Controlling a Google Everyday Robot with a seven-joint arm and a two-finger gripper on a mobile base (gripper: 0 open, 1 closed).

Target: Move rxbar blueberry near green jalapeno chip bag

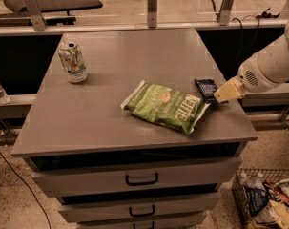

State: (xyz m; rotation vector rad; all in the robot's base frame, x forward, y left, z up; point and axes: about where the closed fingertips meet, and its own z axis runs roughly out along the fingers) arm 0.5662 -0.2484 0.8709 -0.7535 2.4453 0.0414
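The rxbar blueberry (206, 88) is a small dark blue wrapper lying flat on the grey table (110, 113), just right of the green jalapeno chip bag (166, 106), almost touching its right end. The chip bag lies flat near the table's front right, with white lettering facing up. My gripper (219, 95) is the beige tip of the white arm coming in from the right. It sits low at the table's right edge, right up against the bar's right side. I cannot tell whether it touches the bar.
A white-green drink can (73, 61) stands upright at the table's back left. Drawers (141, 179) are under the table front. A wire basket of packets (270, 199) sits on the floor at the lower right. A rail with posts (152, 8) runs behind the table.
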